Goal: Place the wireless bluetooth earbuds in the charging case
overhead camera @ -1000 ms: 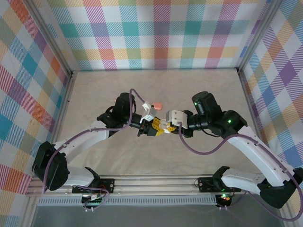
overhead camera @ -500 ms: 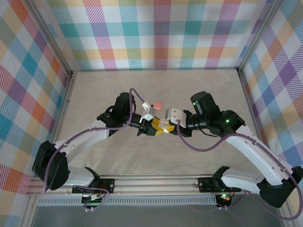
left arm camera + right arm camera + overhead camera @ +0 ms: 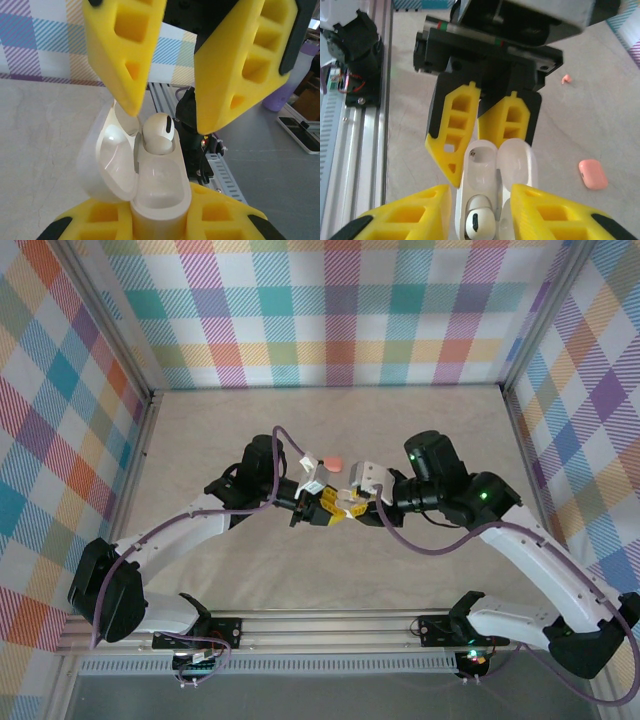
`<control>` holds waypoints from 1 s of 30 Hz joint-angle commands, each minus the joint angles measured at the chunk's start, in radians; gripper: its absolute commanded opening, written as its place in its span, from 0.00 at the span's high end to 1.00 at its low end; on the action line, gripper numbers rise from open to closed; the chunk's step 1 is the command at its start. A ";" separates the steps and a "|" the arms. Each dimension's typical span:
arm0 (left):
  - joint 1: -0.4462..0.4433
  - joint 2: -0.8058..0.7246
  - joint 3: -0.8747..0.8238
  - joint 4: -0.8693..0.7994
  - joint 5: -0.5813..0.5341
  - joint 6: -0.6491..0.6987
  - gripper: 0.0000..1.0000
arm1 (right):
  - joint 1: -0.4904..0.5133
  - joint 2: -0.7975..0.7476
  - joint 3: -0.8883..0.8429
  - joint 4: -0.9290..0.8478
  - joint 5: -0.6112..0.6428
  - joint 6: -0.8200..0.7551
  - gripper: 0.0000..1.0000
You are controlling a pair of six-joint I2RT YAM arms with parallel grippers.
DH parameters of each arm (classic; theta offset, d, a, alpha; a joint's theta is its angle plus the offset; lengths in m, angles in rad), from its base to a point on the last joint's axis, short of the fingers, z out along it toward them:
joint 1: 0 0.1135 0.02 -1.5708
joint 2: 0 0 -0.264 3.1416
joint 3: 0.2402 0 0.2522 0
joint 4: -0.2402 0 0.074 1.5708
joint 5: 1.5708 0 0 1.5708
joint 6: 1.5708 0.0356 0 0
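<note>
Where the two arms meet above the pale marbled table (image 3: 420, 420), the left gripper (image 3: 160, 220) is seen clenched on the base of a white rounded plastic case (image 3: 160, 197). Its hinged lid (image 3: 107, 160) is swung open to the left in the left wrist view. A white earbud (image 3: 157, 136) is seated in the mouth of this case, its top standing proud. The right gripper (image 3: 481, 200) is positioned over it with yellow jaws parted, one on each side of the earbud, and nothing is grasped. Further right in the right wrist view, the salmon-pink pebble-shaped charging case (image 3: 593, 174) is found lying on the table, apparently shut and touched by neither gripper. A tiny salmon-pink earbud (image 3: 565, 78) is noted on the table, apart from that case.
</note>
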 commanded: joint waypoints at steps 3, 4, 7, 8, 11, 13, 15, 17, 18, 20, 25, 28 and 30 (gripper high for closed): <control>0.020 -0.059 -0.063 0.191 -0.090 -0.073 1.00 | -0.030 -0.064 0.054 0.101 -0.012 0.169 0.58; 0.026 -0.067 -0.079 0.222 -0.120 -0.090 1.00 | -0.041 -0.070 0.052 0.115 -0.011 0.201 0.57; 0.042 -0.087 -0.112 0.263 -0.197 -0.126 1.00 | -0.078 -0.084 0.046 0.149 -0.011 0.297 0.53; 0.047 -0.096 -0.121 0.269 -0.217 -0.131 1.00 | -0.094 -0.086 0.042 0.162 -0.016 0.333 0.51; 0.060 -0.123 -0.151 0.296 -0.266 -0.161 1.00 | -0.142 -0.088 0.024 0.205 -0.021 0.470 0.46; 0.070 -0.138 -0.167 0.313 -0.290 -0.186 1.00 | -0.170 -0.083 0.016 0.223 -0.021 0.570 0.42; 0.081 -0.149 -0.183 0.334 -0.319 -0.215 1.00 | -0.201 -0.074 0.004 0.234 -0.026 0.674 0.39; 0.090 -0.159 -0.201 0.375 -0.335 -0.250 1.00 | -0.233 -0.074 -0.026 0.264 -0.062 0.772 0.38; 0.096 -0.162 -0.213 0.409 -0.342 -0.272 1.00 | -0.253 -0.075 -0.057 0.301 -0.110 0.821 0.36; 0.106 -0.165 -0.229 0.459 -0.346 -0.311 1.00 | -0.283 -0.081 -0.120 0.380 -0.165 0.933 0.33; 0.110 -0.167 -0.236 0.498 -0.333 -0.341 1.00 | -0.325 -0.073 -0.234 0.533 -0.229 1.182 0.29; 0.110 -0.162 -0.230 0.516 -0.319 -0.355 1.00 | -0.325 -0.051 -0.255 0.597 -0.304 1.227 0.25; 0.110 -0.154 -0.223 0.530 -0.297 -0.364 1.00 | -0.325 -0.054 -0.303 0.718 -0.353 1.281 0.23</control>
